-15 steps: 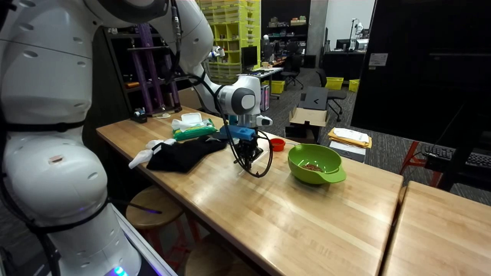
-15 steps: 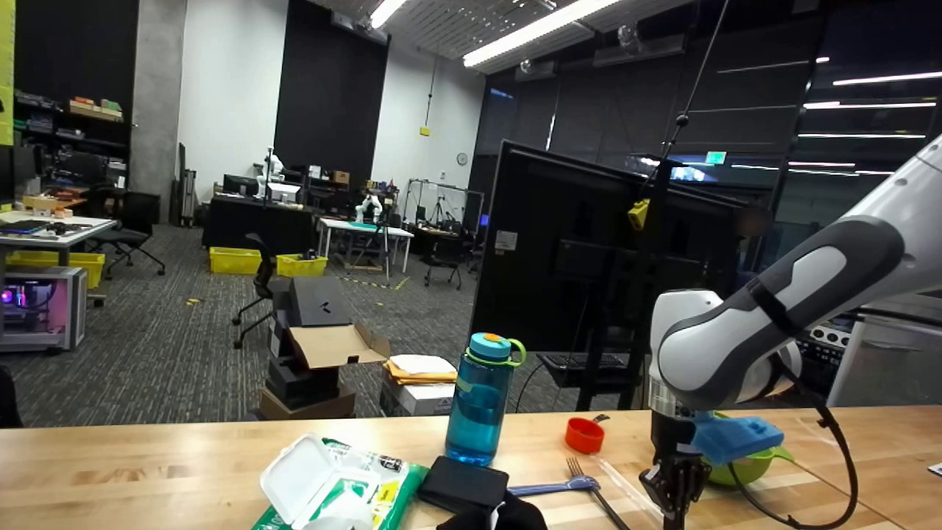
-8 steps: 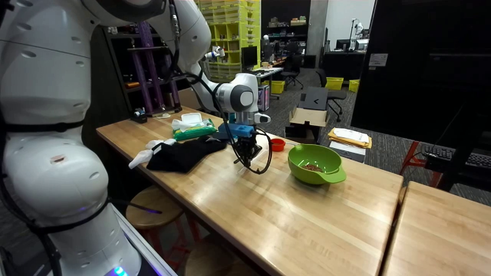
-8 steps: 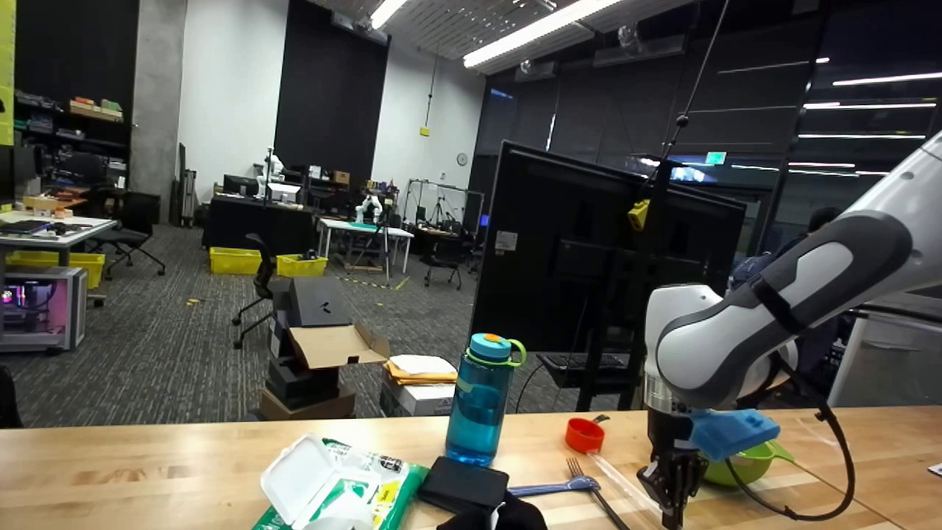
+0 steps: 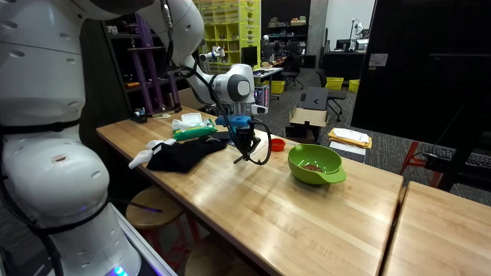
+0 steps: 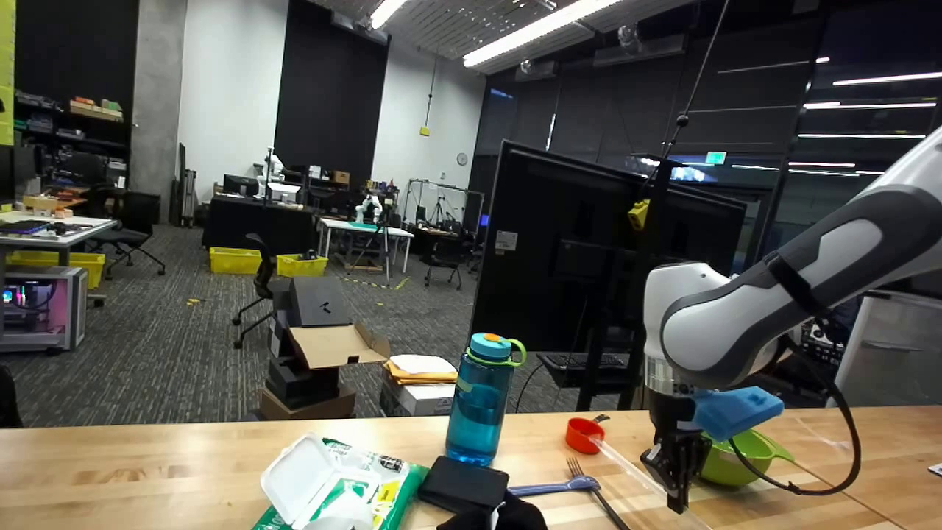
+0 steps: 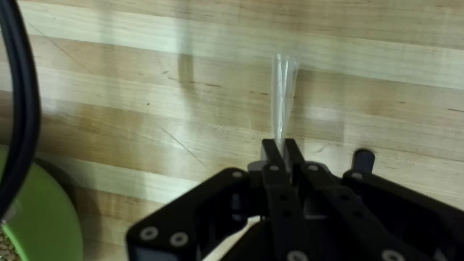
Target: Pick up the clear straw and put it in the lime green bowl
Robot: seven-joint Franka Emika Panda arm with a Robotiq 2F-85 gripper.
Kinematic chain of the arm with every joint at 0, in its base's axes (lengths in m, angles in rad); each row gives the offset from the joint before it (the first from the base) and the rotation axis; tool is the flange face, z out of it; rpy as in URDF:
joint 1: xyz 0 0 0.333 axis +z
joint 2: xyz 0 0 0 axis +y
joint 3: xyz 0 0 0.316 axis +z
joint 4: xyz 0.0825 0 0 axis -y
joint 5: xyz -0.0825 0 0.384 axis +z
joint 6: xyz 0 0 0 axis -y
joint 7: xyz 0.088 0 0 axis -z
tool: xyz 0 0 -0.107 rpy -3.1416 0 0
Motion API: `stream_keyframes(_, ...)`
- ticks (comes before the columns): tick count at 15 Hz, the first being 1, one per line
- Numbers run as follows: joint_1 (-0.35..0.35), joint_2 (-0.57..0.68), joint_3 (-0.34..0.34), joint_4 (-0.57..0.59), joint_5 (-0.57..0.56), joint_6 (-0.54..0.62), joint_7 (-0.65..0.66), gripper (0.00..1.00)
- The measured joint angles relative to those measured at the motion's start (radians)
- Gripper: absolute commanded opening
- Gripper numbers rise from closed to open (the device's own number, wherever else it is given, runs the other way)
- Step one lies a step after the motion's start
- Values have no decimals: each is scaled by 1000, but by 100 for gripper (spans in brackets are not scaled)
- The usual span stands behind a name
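Above the table (image 5: 307,222), the gripper (image 7: 280,143), pinching the clear straw (image 7: 281,98), has risen.

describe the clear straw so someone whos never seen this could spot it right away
Start at the long wooden table and find the lime green bowl on it. Near that bowl, the black claw is closed on the clear straw, a thin tube. Unlike the fork and the red cup nearby, it is colourless, with the wood grain showing through.
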Motion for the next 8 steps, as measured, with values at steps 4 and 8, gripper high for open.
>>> stream_keyframes(4, -2, -34, -1, -2, -21, -15, 22, 2)
stream_keyframes(8, -10, -64, -9, -15, -44, -18, 52, 2)
